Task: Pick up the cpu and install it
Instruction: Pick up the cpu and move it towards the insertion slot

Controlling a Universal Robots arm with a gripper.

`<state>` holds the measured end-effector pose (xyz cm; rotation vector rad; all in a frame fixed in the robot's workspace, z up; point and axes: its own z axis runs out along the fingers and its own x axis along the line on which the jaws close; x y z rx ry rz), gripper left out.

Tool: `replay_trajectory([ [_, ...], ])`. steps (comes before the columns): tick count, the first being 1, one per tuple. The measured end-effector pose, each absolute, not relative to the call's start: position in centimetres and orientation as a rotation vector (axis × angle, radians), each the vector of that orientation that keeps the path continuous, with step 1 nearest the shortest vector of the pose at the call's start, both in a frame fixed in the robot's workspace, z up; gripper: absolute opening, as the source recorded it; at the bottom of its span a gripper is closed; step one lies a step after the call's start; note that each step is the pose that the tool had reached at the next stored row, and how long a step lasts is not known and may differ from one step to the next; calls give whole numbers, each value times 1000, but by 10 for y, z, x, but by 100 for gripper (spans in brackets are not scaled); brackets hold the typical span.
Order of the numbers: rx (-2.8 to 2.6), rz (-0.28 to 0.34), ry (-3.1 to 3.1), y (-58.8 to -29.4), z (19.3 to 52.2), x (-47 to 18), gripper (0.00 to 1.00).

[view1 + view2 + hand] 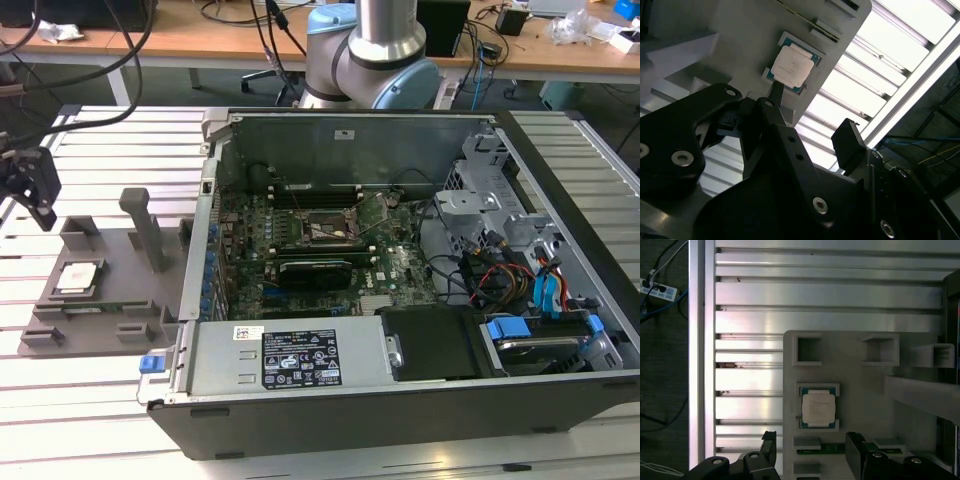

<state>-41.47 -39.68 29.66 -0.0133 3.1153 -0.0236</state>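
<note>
cpu (818, 408) in fixture (865, 390), print illegible, claw (812, 447) spread

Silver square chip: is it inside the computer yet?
Out. The small silvery-grey square chip lies flat in the grey plastic fixture plate, beside the open black computer case.

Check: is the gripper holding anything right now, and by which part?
Nothing is held. The gripper is open and empty. The cpu lies flat in its recess on the grey fixture, clear of the gripper.
</note>
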Motion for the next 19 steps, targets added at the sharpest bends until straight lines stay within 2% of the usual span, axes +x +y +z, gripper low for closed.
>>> replay_trajectory([
  [19,-14,-23,3115,-397,291,-414,66],
])
